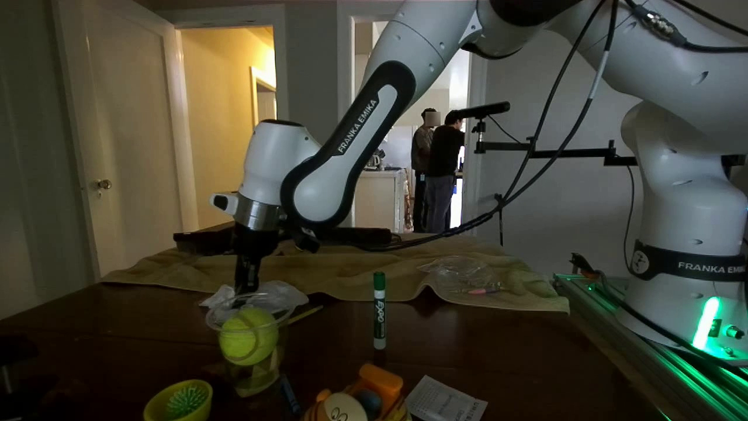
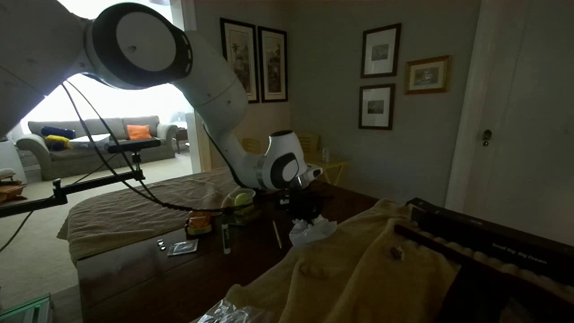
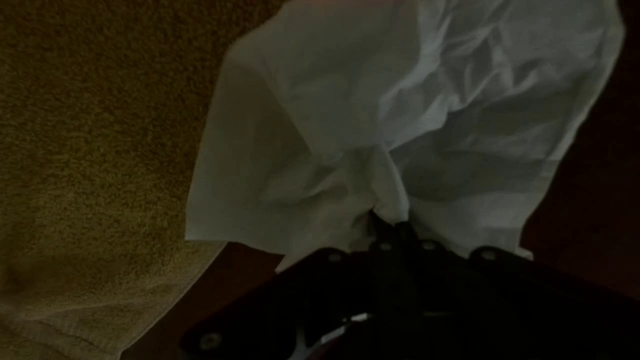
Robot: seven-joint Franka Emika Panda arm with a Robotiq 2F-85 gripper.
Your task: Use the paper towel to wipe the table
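Arched arm (image 1: 365, 126); pincer (image 3: 392, 227) downward, clenched

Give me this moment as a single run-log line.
gripper: shut on paper towel | towel contact with table: unclear | beige cloth: partly overlapped by towel in wrist view | green-capped marker: upright

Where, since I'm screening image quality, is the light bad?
Wrist view: dim throughout, the claw nearly black against the paper towel; in an exterior view, the background above the sofa blown out white; in an exterior view, a green light glaring on the robot's base.

Both exterior views share the table (image 1: 479, 345); wrist view looks closely down.
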